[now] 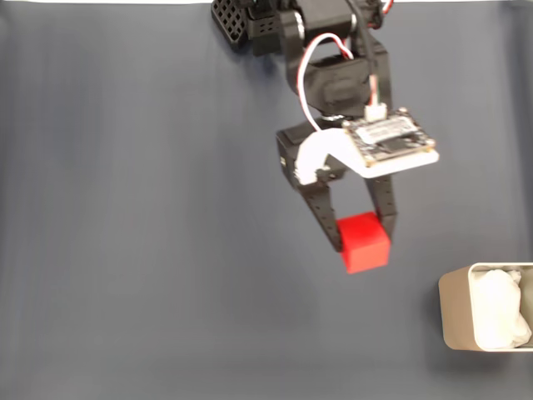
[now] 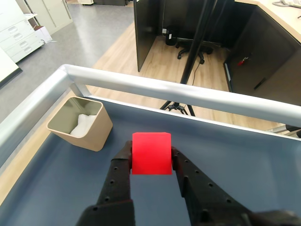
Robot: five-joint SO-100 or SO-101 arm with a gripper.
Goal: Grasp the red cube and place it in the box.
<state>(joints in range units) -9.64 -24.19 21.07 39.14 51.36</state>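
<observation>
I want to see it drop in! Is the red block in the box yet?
Not yet. The red cube is pinched in the gripper, away from the box.

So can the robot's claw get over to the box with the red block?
Probably yes. The gripper holds the red cube between its fingers, and only bare dark table lies between it and the open-topped box, with nothing in the way.

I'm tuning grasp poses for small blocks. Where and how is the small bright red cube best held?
By two opposite flat side faces, coming from above. The small bright red cube has plain parallel faces, and the tool already clamps it that way, one finger on each side, leaving the bottom free for lowering into a container.
</observation>
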